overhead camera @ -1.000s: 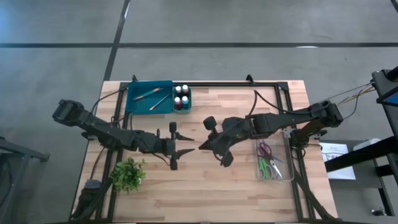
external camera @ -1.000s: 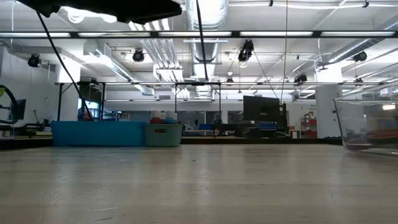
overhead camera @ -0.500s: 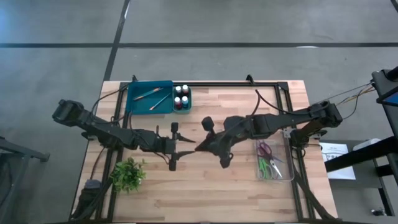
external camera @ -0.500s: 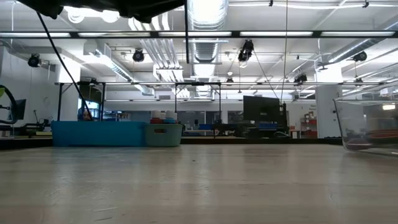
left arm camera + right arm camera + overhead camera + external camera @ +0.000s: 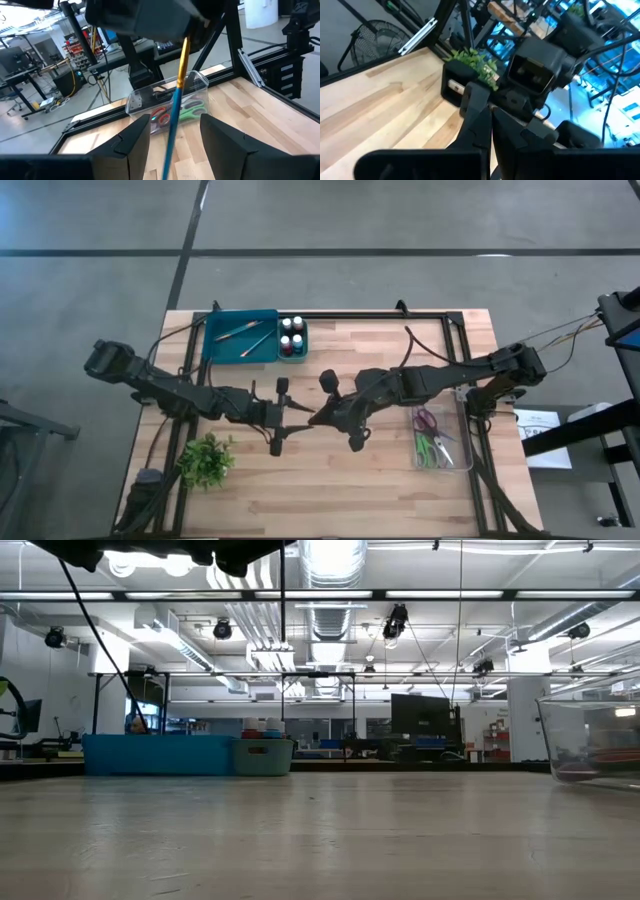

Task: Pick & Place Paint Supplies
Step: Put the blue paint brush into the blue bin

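A thin paintbrush, blue-grey with an orange-tinted upper part, hangs upright from my right gripper, which is shut on it high over mid-table. In the low view the brush shows as a thin upright line well above the tabletop. My left gripper is open and level. Its fingers stand on either side of the brush's lower handle without touching it. Two more brushes lie in the teal tray at the far left. My right gripper pinches the paintbrush between its two fingers at the top, just above the orange-tinted part. The gripper body hides the held end itself. The brush is lifted clear and hangs straight down below the fingers.
A small bin of paint bottles stands beside the teal tray. A clear box holding coloured scissors sits at the table's right. A green plant stands near the left front corner. Bare wood lies under both grippers.
My right gripper has moved toward the table's left, carrying the hanging brush up to my left gripper. The brush stays upright. My left arm has kept nearly still.
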Controlling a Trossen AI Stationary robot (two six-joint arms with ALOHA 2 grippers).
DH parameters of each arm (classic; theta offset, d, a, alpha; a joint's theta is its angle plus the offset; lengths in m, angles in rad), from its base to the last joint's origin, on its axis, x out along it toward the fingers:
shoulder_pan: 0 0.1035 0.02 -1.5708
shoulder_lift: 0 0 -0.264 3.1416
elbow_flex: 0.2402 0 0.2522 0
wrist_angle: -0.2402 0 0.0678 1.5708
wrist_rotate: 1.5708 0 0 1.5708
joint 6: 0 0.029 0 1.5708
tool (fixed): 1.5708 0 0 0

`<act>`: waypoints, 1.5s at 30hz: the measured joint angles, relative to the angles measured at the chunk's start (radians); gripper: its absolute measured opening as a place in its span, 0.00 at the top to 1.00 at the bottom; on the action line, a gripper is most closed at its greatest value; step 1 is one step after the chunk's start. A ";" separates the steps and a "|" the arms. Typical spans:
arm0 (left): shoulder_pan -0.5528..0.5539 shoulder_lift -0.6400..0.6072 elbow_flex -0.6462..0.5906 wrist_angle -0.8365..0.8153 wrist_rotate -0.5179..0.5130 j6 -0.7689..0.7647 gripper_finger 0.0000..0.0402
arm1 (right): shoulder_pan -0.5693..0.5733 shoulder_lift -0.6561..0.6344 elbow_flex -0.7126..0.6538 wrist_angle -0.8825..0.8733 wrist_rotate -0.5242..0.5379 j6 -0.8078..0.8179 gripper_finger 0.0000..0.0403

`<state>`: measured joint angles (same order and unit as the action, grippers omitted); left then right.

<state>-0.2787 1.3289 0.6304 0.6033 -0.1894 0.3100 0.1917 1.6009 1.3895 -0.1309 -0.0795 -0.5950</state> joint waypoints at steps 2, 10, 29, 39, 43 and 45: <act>0.001 0.000 0.000 0.000 0.000 0.000 0.58 | 0.000 0.006 0.005 0.000 0.000 -0.005 0.98; 0.006 0.001 0.000 -0.016 0.007 0.015 0.96 | 0.000 0.018 0.027 -0.012 0.001 -0.012 0.98; 0.029 0.001 0.000 -0.070 0.002 0.019 0.97 | 0.000 -0.008 0.030 0.010 0.056 0.094 0.93; 0.043 -0.061 0.020 -0.433 -0.368 -0.018 0.97 | 0.037 -0.010 0.052 -0.130 0.121 0.172 0.61; 0.055 -0.107 0.067 -0.644 -0.489 -0.054 0.97 | 0.072 -0.011 0.052 -0.245 0.182 0.236 0.55; 0.089 -0.122 0.097 -0.749 -0.507 -0.063 0.97 | 0.088 -0.011 0.051 -0.314 0.210 0.289 0.54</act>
<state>-0.1896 1.2070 0.7275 -0.1454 -0.6960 0.2470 0.2794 1.5902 1.4408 -0.4451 0.1304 -0.3057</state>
